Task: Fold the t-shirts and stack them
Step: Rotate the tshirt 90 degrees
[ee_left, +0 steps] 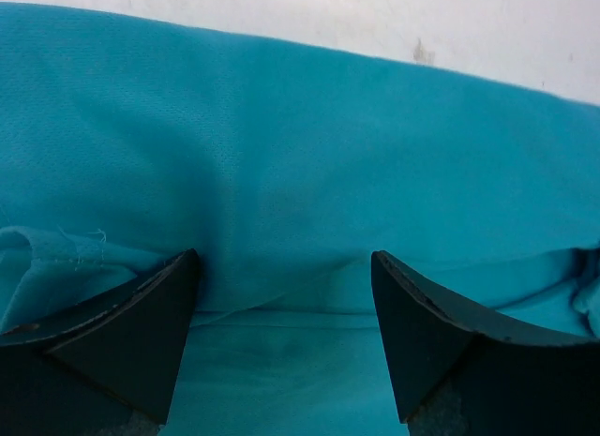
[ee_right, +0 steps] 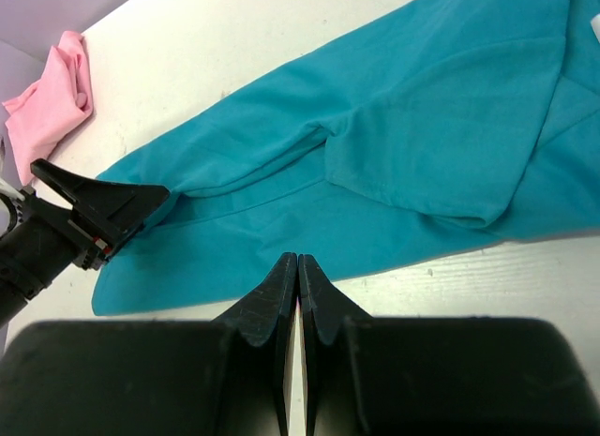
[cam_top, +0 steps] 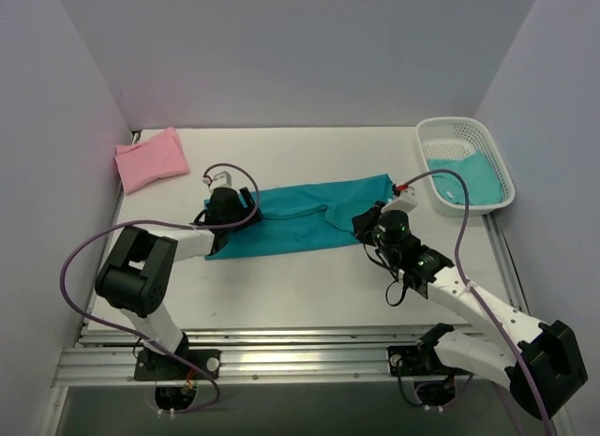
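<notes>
A teal t-shirt [cam_top: 300, 218] lies folded lengthwise into a long strip across the middle of the table. It also shows in the left wrist view [ee_left: 300, 155] and the right wrist view [ee_right: 394, 164]. My left gripper [cam_top: 246, 211] is open and low over the strip's left end, its fingers [ee_left: 141, 333] pressing down on the cloth. My right gripper [cam_top: 361, 222] is shut and empty, high above the strip's near edge at its right part [ee_right: 298, 260]. A folded pink t-shirt [cam_top: 150, 158] lies at the far left corner. Another teal t-shirt [cam_top: 464, 178] lies in the basket.
A white plastic mesh basket [cam_top: 497, 159] stands at the far right corner of the table. Purple cables loop from both arms. The left wall stands close to the pink shirt. A metal rail runs along the table's near edge [cam_top: 300, 347].
</notes>
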{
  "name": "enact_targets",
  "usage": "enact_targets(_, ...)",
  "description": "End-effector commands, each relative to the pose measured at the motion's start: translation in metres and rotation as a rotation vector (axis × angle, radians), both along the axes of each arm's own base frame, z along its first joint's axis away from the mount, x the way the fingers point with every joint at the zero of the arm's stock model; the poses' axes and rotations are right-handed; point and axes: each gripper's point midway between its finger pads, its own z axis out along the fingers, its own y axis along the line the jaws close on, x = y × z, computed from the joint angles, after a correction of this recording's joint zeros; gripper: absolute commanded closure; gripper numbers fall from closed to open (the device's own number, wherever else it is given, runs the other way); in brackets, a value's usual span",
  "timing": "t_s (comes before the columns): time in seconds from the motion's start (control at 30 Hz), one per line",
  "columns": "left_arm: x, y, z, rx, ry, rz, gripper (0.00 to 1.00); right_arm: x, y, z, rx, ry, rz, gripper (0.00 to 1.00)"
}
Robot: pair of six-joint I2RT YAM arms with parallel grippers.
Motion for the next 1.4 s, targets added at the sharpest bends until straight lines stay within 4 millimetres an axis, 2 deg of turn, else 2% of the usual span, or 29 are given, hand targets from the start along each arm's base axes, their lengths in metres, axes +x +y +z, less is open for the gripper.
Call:
enact_targets(0.0, -0.007, 0.001, 0.001, 0.022, -0.014, 0.034, 0.18, -0.007, -0.011, 0.0, -0.031, -0.005, -0.023, 1.0)
enact_targets(0.17, -0.011, -0.003, -0.027, 0.032, 0.035, 0.021, 0.18, -0.011, -0.014, 0.002, -0.03, -0.009, -0.026, 1.0)
enact_targets(0.23, -0.015, -0.008, -0.027, 0.037, 0.04, 0.009, 0.22, -0.012, -0.015, 0.0, -0.032, -0.004, -0.029, 1.0)
enact_targets(0.33, -0.019, -0.006, -0.001, 0.063, -0.002, 0.025, 0.23, -0.014, -0.018, -0.002, -0.036, 0.001, -0.039, 1.0)
enact_targets(0.37, -0.021, -0.012, 0.024, 0.053, -0.053, 0.017, 0.23, -0.015, -0.02, -0.003, -0.04, 0.007, -0.046, 1.0)
enact_targets(0.43, -0.026, -0.014, 0.048, 0.055, -0.086, 0.018, 0.23, -0.017, -0.024, 0.001, -0.036, -0.005, -0.061, 1.0)
enact_targets(0.47, -0.03, -0.021, 0.075, 0.033, -0.141, -0.002, 0.23, -0.018, -0.026, 0.001, -0.038, -0.003, -0.066, 1.0)
enact_targets(0.53, -0.035, -0.03, 0.102, 0.019, -0.18, -0.021, 0.23, -0.019, -0.029, 0.006, -0.035, -0.019, -0.075, 0.94)
enact_targets(0.57, -0.041, -0.04, 0.124, -0.005, -0.223, -0.048, 0.23, -0.019, -0.03, 0.008, -0.034, -0.022, -0.08, 0.91)
enact_targets(0.6, -0.042, -0.047, 0.14, -0.022, -0.251, -0.066, 0.23, -0.02, -0.031, 0.01, -0.034, -0.027, -0.084, 0.81)
enact_targets(0.67, -0.051, -0.06, 0.164, -0.047, -0.284, -0.111, 0.23, -0.021, -0.034, 0.016, -0.037, -0.036, -0.094, 0.7)
enact_targets(0.7, -0.055, -0.073, 0.18, -0.067, -0.309, -0.147, 0.23, -0.021, -0.035, 0.017, -0.039, -0.037, -0.1, 0.59)
enact_targets(0.8, -0.062, -0.1, 0.195, -0.081, -0.335, -0.249, 0.19, -0.022, -0.039, 0.024, -0.042, -0.049, -0.114, 0.43)
enact_targets(0.83, -0.058, -0.111, 0.211, -0.1, -0.375, -0.277, 0.17, -0.023, -0.041, 0.026, -0.038, -0.055, -0.119, 0.41)
enact_targets(0.87, -0.05, -0.122, 0.2, -0.065, -0.374, -0.323, 0.13, -0.023, -0.042, 0.028, -0.039, -0.06, -0.124, 0.4)
enact_targets(0.93, -0.042, -0.15, 0.201, -0.067, -0.407, -0.446, 0.1, -0.024, -0.044, 0.033, -0.031, -0.073, -0.129, 0.38)
enact_targets(0.97, -0.025, -0.17, 0.19, -0.026, -0.403, -0.503, 0.09, -0.024, -0.045, 0.033, -0.033, -0.074, -0.135, 0.38)
enact_targets(1.0, -0.021, -0.188, 0.186, -0.029, -0.398, -0.577, 0.09, -0.024, -0.046, 0.034, -0.033, -0.076, -0.138, 0.38)
enact_targets(1.03, -0.014, -0.201, 0.172, -0.007, -0.362, -0.629, 0.09, -0.026, -0.047, 0.037, -0.029, -0.083, -0.143, 0.38)
enact_targets(1.07, 0.01, -0.225, 0.16, 0.017, -0.349, -0.67, 0.09, -0.027, -0.049, 0.036, -0.035, -0.08, -0.148, 0.38)
enact_targets(1.1, 0.018, -0.237, 0.151, 0.022, -0.326, -0.702, 0.11, -0.027, -0.052, 0.037, -0.035, -0.085, -0.16, 0.38)
enact_targets(1.13, 0.018, -0.253, 0.1, 0.027, -0.215, -0.778, 0.12, -0.029, -0.054, 0.041, -0.03, -0.09, -0.166, 0.38)
enact_targets(1.17, 0.023, -0.264, 0.094, 0.014, -0.202, -0.802, 0.13, -0.031, -0.056, 0.042, -0.029, -0.092, -0.169, 0.38)
enact_targets(1.2, 0.033, -0.278, 0.108, -0.013, -0.238, -0.815, 0.13, -0.031, -0.058, 0.044, -0.027, -0.098, -0.18, 0.38)
enact_targets(1.23, 0.032, -0.287, 0.101, -0.045, -0.229, -0.848, 0.13, -0.033, -0.06, 0.049, -0.014, -0.114, -0.184, 0.37)
enact_targets(1.27, 0.034, -0.295, 0.077, -0.061, -0.192, -0.857, 0.13, -0.037, -0.064, 0.044, -0.033, -0.092, -0.189, 0.37)
enact_targets(1.3, 0.038, -0.304, 0.082, -0.08, -0.208, -0.869, 0.13, -0.039, -0.067, 0.047, -0.028, -0.104, -0.198, 0.37)
enact_targets(1.33, 0.038, -0.309, 0.062, -0.095, -0.172, -0.886, 0.13, -0.041, -0.07, 0.046, -0.037, -0.096, -0.207, 0.37)
enact_targets(1.37, 0.04, -0.312, 0.054, -0.1, -0.163, -0.892, 0.13, -0.042, -0.073, 0.048, -0.034, -0.1, -0.217, 0.37)
